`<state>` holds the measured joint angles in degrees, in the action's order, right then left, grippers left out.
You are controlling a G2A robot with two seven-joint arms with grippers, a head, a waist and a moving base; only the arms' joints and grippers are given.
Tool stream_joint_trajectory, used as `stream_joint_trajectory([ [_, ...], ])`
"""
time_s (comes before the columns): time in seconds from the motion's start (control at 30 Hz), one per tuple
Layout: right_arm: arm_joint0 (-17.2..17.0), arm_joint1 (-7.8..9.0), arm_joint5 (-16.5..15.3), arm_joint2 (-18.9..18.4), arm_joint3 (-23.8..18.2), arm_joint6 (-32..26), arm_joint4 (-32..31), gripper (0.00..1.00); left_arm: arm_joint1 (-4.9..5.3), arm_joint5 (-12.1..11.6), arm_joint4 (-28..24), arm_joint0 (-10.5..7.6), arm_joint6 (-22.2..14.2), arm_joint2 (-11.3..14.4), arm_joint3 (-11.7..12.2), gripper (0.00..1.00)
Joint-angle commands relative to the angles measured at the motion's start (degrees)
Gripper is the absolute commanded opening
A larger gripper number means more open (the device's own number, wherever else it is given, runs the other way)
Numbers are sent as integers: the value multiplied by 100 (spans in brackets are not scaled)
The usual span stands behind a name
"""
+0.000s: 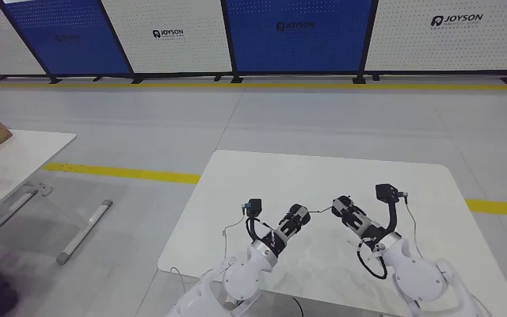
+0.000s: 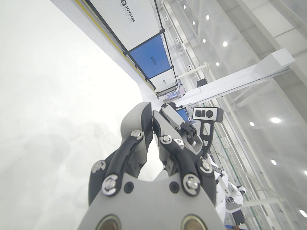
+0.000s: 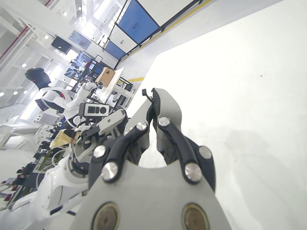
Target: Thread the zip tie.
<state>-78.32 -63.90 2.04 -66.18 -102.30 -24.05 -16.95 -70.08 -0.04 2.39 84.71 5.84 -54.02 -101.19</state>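
White counter (image 1: pixel 261 170) lies beneath the zip tie (image 1: pixel 322 211), which I see as a thin dark strap held up off the surface, bridging my two end effectors. At one end of the tie, the right end effector (image 3: pixel 151 101) is pressed together on it, with a short black stub and its small square end poking past the fingertips. At the tie's other end, the left end effector (image 2: pixel 152 119) is also pressed together. The strap reaches its tips, but I cannot tell whether it is actually gripped there. I see no closed loop anywhere along the tie, so I judge the threading not yet done: the tail has to be lined up with the head and pushed through. Far beyond the tie, blue and white pegboard panels (image 1: pixel 301 47) carry printed logos, which I leave unread.
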Motion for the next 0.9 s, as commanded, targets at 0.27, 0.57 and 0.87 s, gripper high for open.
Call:
stream_joint_trajectory([
  [0.27, -16, -16, 30, -38, -77, -71, -91, 0, 0, 0, 0, 0, 0, 0, 0, 0],
  [0.57, 6, -48, 117, 12, -54, -94, -173, 0, 0, 0, 0, 0, 0, 0, 0, 0],
  [0.87, 42, -91, 27, 74, 11, -91, -65, 0, 0, 0, 0, 0, 0, 0, 0, 0],
])
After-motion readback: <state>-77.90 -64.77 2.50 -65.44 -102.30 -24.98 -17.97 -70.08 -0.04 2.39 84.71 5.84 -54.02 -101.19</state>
